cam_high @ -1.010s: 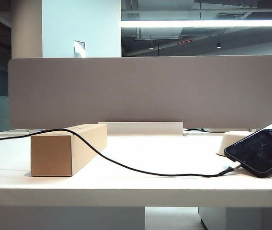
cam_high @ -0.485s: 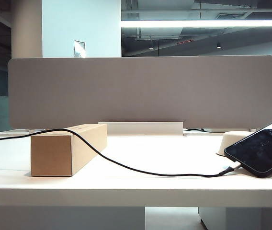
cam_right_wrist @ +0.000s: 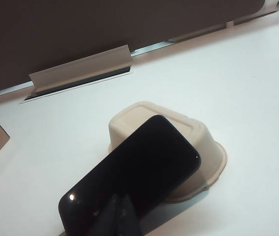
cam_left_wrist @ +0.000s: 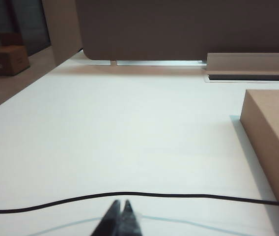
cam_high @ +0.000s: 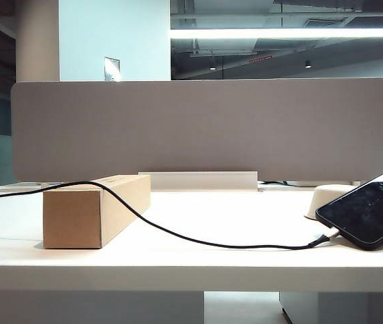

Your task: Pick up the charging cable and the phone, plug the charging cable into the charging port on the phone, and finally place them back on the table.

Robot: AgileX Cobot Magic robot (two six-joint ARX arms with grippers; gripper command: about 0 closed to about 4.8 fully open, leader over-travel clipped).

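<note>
Resting on a wide white surface (cam_high: 198, 260), a brown cardboard box (cam_high: 96, 210) sits at about nine o'clock in the exterior view, one end facing the camera. The charging cable (cam_high: 178, 236), a thin black cord, enters from the far nine o'clock edge, rises over the box's top and trails across the surface toward three o'clock. Its pale plug tip meets the lower short edge of the phone (cam_high: 370, 212), where the charging port lies; the port itself is too small to make out. The phone is a glossy black slab, tilted, leaning on a beige oval tray (cam_high: 330, 199) that lies upside down at three o'clock. Behind everything stands a grey fabric divider panel (cam_high: 201, 128). Neither arm appears in this view.

From the left wrist camera, the left gripper (cam_left_wrist: 120, 219) shows its dark fingers clenched together, grasping nothing, hovering just short of the cable (cam_left_wrist: 129, 195), with the box (cam_left_wrist: 272, 135) off to one side.

From the right wrist camera, the right gripper (cam_right_wrist: 119, 211) also has its fingers clenched and empty, poised over the near end of the phone (cam_right_wrist: 134, 174), which lies propped across the overturned tray (cam_right_wrist: 198, 147).
</note>
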